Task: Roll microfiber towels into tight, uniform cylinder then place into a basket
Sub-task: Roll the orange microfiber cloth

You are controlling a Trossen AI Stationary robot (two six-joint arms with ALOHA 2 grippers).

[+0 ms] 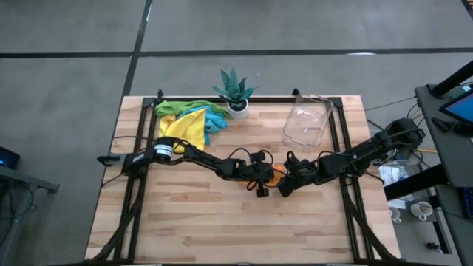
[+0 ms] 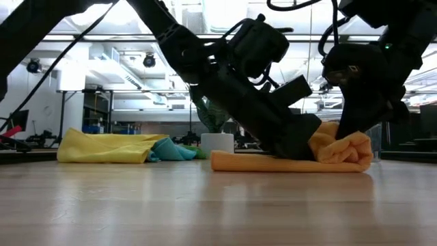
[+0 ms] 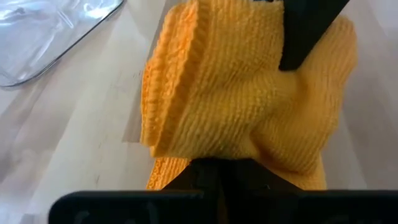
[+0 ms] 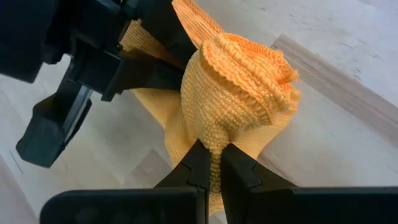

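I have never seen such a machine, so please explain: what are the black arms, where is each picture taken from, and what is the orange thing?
These are two robot arms at a wooden table, each ending in a two-finger gripper. One picture looks down from above, one looks level across the tabletop, and two come from cameras on the wrists. At the table's middle, the left gripper and the right gripper are both shut on an orange towel, partly rolled. Behind lie a pile of yellow, green and blue towels, a potted plant and a clear plastic basket with no towel in it.
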